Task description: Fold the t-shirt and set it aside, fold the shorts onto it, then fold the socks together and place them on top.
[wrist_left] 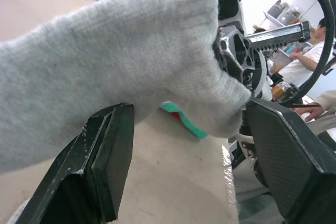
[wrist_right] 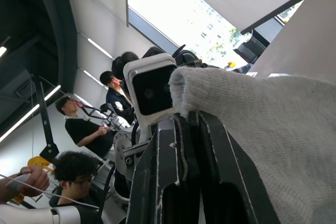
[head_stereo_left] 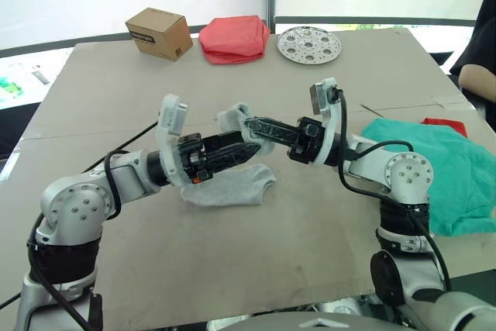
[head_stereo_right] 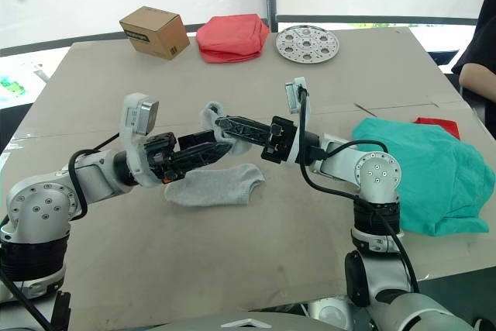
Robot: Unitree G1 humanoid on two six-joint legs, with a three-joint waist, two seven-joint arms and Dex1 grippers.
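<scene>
We take the grey socks point(head_stereo_left: 232, 185) as our landmark; they sit in the middle of the tan table point(head_stereo_left: 256, 261), one lying flat on the board and the other lifted above it. Left of the socks, our left gripper point(head_stereo_left: 246, 147) reaches in over the flat sock; in the left wrist view its two black fingers point(wrist_left: 100, 166) stand spread apart with the raised sock draped across them, so we read it as parted, not clamping. Just right of the socks, our right gripper point(head_stereo_left: 249, 124) meets the lifted sock at its upper end, and in the right wrist view its fingers point(wrist_right: 184, 177) are pressed together with the knit cloth pinched alongside them. Farther right of the socks, near the table's edge, the teal shorts point(head_stereo_left: 446, 172) lie in a loose heap, with a bit of red cloth point(head_stereo_left: 444, 123) peeking out beyond them. Behind the socks, at the far side of the table, we see a cardboard box point(head_stereo_left: 159, 32), the folded red t-shirt point(head_stereo_left: 234, 38) beside it, and a round perforated plate point(head_stereo_left: 309, 44) to its right.
</scene>
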